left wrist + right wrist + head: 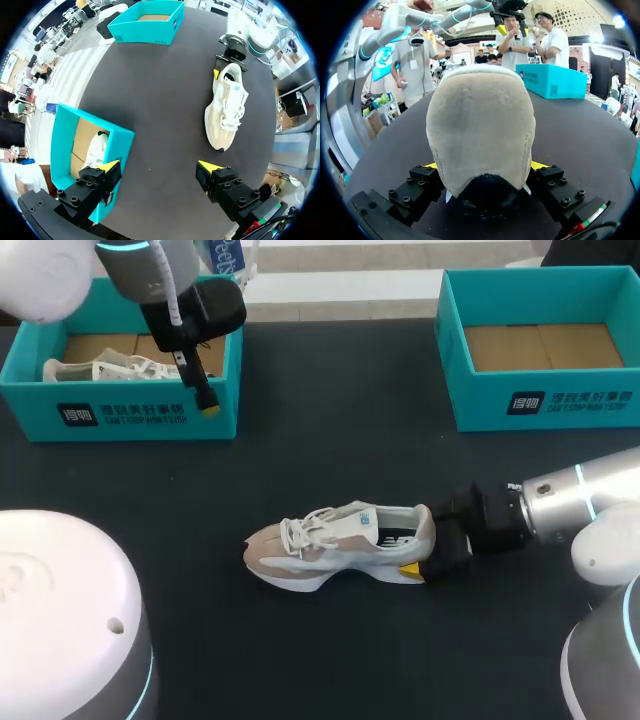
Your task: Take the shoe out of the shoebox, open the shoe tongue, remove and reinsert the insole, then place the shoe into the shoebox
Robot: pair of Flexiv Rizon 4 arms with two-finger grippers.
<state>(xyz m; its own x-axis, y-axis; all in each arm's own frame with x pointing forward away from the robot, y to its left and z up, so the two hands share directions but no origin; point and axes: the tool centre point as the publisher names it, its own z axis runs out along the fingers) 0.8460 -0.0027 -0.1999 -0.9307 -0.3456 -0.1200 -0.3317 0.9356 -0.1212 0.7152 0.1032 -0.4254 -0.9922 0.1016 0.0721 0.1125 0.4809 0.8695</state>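
The shoe (340, 540) rests on its sole at the lower middle of the tabletop (330, 420), outside any box. My right end effector (428, 543) pinches its heel from both sides, I judge to steady it for opening the tongue. My left end effector (196, 385) hangs spread over the upper-left shoebox (150, 418), free to help.

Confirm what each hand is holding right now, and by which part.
Right hand grips the shoe by its heel, one finger on each side. Left hand is open and holds nothing.
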